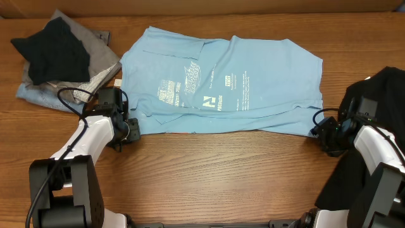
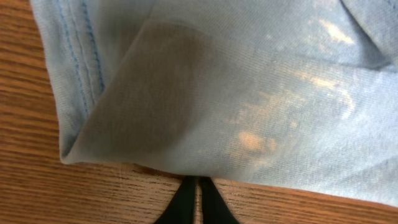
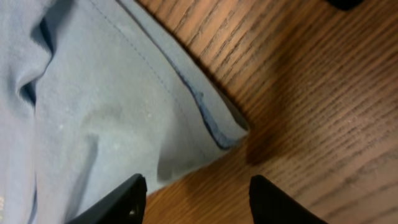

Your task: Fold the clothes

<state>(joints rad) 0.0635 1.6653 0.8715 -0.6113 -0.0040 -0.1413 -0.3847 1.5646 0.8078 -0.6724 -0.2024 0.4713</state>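
The light sky-blue T-shirt [image 1: 221,82] with white print lies spread flat across the middle of the table. My left gripper [image 1: 130,130] is at its near-left edge. In the left wrist view its fingers [image 2: 198,182] are shut, with their tips at the hem of the shirt [image 2: 236,93], apparently pinching it. My right gripper [image 1: 319,131] is at the near-right corner. In the right wrist view its fingers [image 3: 196,183] are open and empty, straddling the shirt's edge near its corner [image 3: 211,124]. A black T-shirt [image 1: 383,95] lies at the right, partly under my right arm.
A pile of clothes sits at the far left: a black garment [image 1: 54,50] on top of a grey one [image 1: 101,57] and a pale one [image 1: 38,94]. The wooden table [image 1: 221,171] is in front of the shirt.
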